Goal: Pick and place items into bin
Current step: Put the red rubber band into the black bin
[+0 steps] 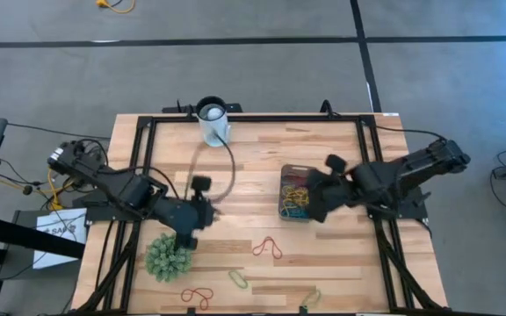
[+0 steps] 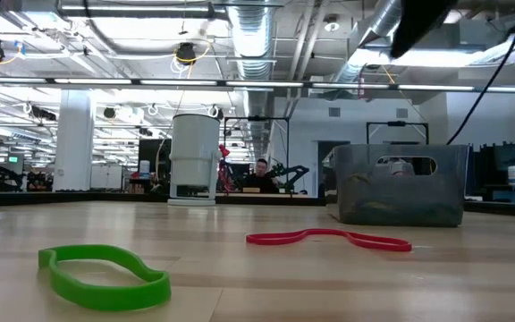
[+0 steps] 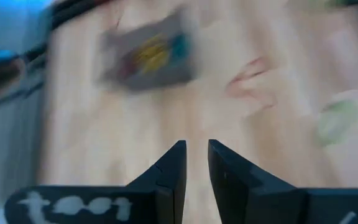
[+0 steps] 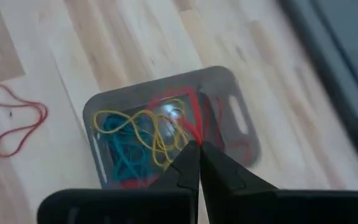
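Observation:
The bin (image 1: 295, 195), a small grey-tinted clear box, stands right of the table's middle with several coloured loops inside (image 4: 143, 140). My right gripper (image 4: 197, 144) hovers over it (image 1: 312, 200), shut on a red loop. My left gripper (image 3: 196, 146) is left of centre (image 1: 211, 211), above bare wood, slightly open with nothing between its fingers. More loops lie flat on the table: a red one (image 1: 268, 247), a green one (image 1: 238, 279) and another red one (image 1: 198, 297) near the front edge. My right gripper pinches a strand of the red loop (image 4: 193, 132) between its two fingertips, which slant down from the table's right side. The loop hangs below the tips, lifted clear, with its lower part (image 4: 182, 102) over the open bin.
A green spiky ball (image 1: 168, 256) sits at the front left, close beside my left arm. A white cup (image 1: 212, 121) stands at the far edge with a cable curving from it. One more green loop (image 1: 310, 300) lies at the front edge. A black frame runs round the table.

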`<control>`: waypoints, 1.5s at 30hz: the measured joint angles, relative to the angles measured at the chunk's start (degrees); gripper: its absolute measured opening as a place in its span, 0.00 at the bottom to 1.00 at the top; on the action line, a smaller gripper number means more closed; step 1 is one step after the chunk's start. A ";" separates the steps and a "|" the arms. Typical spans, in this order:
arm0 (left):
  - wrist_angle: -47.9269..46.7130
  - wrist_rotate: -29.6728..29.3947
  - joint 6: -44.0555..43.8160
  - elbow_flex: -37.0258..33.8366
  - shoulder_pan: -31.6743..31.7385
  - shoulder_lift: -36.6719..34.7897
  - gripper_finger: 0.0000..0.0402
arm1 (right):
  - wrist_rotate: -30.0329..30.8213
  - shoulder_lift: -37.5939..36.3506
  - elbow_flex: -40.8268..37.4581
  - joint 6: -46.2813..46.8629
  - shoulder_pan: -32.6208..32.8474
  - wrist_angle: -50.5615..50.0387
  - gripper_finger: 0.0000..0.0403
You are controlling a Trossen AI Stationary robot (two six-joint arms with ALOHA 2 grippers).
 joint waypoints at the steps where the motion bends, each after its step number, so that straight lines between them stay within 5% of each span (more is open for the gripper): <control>1: 6.98 3.34 2.25 -5.26 0.28 -2.13 0.14 | -1.85 -0.26 -1.77 -3.07 -2.10 3.15 0.00; 7: 42.53 8.44 6.53 -28.71 2.14 -8.26 0.14 | -10.39 2.24 -7.46 -14.07 -16.06 12.18 0.00; 13: 58.99 7.74 7.55 -39.98 3.19 -7.35 0.14 | -19.99 9.44 -7.86 -19.66 -26.47 14.15 0.00; 29: 63.68 7.68 4.13 -44.83 2.98 -6.43 0.14 | -22.02 29.08 -7.67 -23.96 -33.97 15.88 0.00; 45: 64.91 7.71 4.50 -44.83 2.98 -6.43 0.14 | -22.51 31.45 -4.82 -24.81 -33.56 14.56 0.23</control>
